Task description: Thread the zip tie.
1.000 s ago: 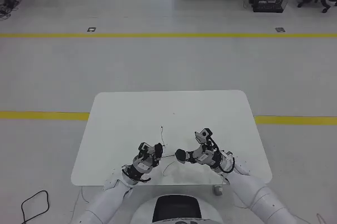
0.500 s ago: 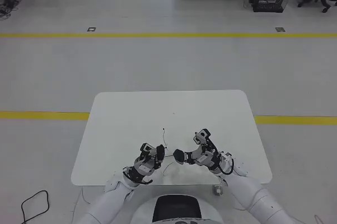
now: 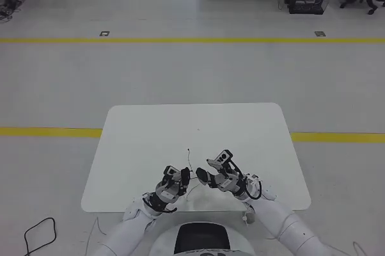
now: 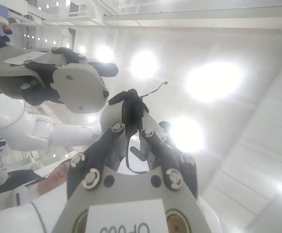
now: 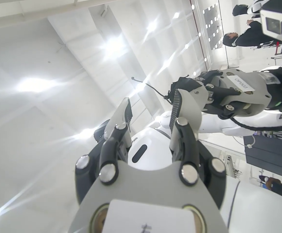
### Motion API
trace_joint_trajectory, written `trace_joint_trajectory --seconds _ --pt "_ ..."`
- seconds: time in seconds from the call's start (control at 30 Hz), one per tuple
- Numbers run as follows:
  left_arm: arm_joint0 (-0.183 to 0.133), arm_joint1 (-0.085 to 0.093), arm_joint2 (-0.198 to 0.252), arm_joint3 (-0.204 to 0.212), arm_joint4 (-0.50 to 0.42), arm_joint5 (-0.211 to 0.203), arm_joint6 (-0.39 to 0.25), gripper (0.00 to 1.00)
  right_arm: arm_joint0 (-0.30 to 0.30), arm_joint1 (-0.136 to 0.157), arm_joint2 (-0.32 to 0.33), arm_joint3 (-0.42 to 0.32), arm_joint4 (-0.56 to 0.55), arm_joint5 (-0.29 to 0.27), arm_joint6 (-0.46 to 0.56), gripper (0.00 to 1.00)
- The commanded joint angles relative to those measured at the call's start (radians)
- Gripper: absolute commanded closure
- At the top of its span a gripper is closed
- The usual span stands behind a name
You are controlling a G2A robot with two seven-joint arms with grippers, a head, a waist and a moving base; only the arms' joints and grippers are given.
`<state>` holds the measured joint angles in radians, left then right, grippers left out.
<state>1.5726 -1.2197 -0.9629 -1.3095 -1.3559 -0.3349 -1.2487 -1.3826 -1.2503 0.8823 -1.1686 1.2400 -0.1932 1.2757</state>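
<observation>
Our right gripper [image 3: 203, 175], fingers apart, had shifted left toward the left gripper [image 3: 182, 176] clamping the zip tie [image 3: 188, 155]; we risked bumping it askew.

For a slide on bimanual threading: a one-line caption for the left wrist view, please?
Left gripper pinches the zip tie, thin end free, beside the open right gripper.

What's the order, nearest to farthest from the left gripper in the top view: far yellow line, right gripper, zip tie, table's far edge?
1. zip tie, held in the left gripper
2. right gripper, just beside
3. table's far edge, ahead
4. far yellow line, beyond the table
</observation>
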Motion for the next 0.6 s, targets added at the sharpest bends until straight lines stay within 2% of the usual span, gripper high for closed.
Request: trace_joint_trajectory --seconds 0.0,0.37,0.57 --pt "-0.001 -0.002 0.001 0.004 0.001 -0.004 0.005 1.0 0.005 -0.004 -0.005 0.008 -0.004 0.004 0.002 0.69" --pt "-0.001 -0.011 0.004 0.012 0.006 -0.005 0.009 1.0 0.017 -0.024 -0.015 0.032 -0.018 0.004 0.013 0.76" --pt "0.001 -0.013 0.002 0.016 0.01 -0.003 0.008 1.0 0.018 -0.032 -0.016 0.03 -0.031 0.001 0.012 0.75"
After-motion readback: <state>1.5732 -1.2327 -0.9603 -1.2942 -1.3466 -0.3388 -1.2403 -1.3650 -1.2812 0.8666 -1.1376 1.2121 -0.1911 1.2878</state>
